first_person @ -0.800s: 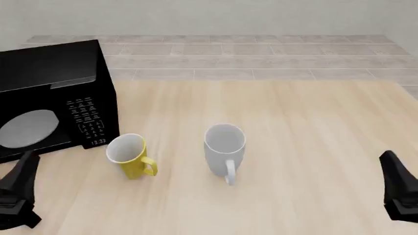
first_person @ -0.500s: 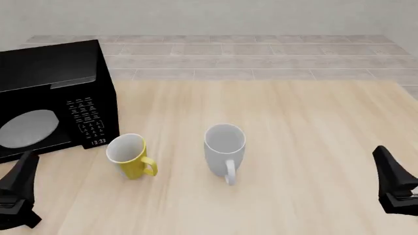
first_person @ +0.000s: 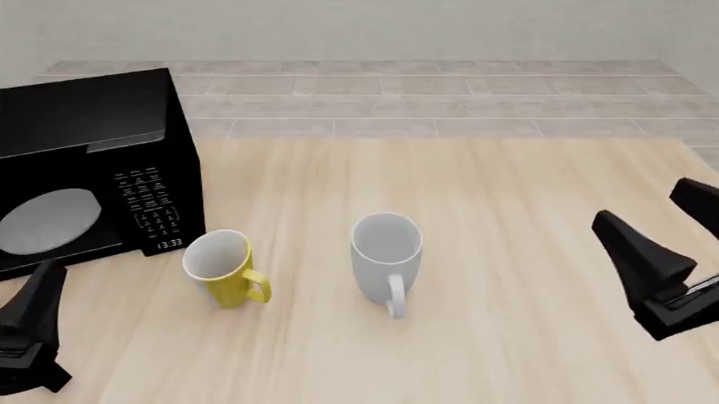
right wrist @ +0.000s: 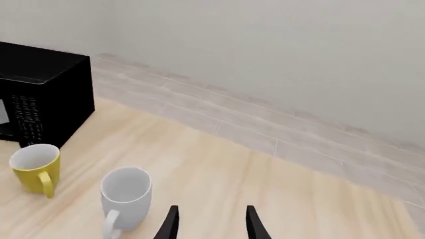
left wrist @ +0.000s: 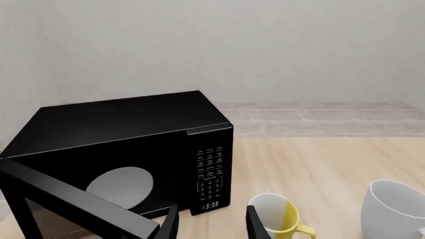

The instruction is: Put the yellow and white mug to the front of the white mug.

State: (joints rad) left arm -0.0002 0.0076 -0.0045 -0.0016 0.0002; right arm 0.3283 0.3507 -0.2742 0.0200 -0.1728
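— On the table's near-left part, where was your target?

— Your yellow and white mug [first_person: 226, 270] stood upright just in front of the black microwave [first_person: 93, 168], handle toward the near right. The white mug [first_person: 386, 255] stood upright to its right, apart from it, handle pointing toward you.

— And your grippers?

— Your left gripper [first_person: 30, 337] hung low at the near-left corner, beside the microwave's open door [left wrist: 73, 201], well short of the yellow and white mug; its fingers [left wrist: 171, 224] stood parted, holding nothing. Your right gripper [first_person: 663, 269] hovered at the right edge, well apart from both mugs, fingers [right wrist: 253, 225] likewise spread and empty.

— Table [first_person: 506, 194]?

— Light wood; tiled floor [first_person: 427, 101] beyond it.
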